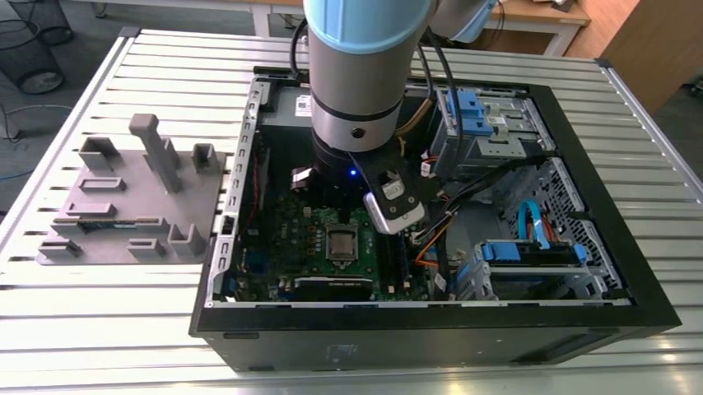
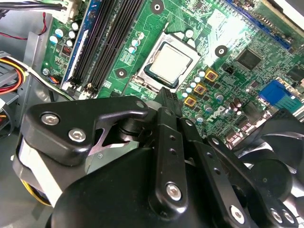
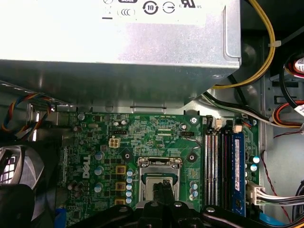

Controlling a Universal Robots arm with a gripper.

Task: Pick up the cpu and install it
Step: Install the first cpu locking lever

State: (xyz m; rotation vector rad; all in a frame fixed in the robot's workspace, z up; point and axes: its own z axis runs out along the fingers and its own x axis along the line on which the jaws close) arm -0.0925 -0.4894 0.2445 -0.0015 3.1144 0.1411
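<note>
Inside the open computer case, the cpu lies seated in its socket; the claw, fingers together, hovers just above, the placing step apparently done.

You get little legible print here. A white label sits on the grey power supply, well apart from the cpu. In the first wrist view it carries dark round marks and short lines of lettering, cut off by the picture's edge. Large white logo lettering is printed on the green motherboard near the cpu, seen in both wrist views. Fine white print dots the board all around the cpu, too small for you to make out.
</note>
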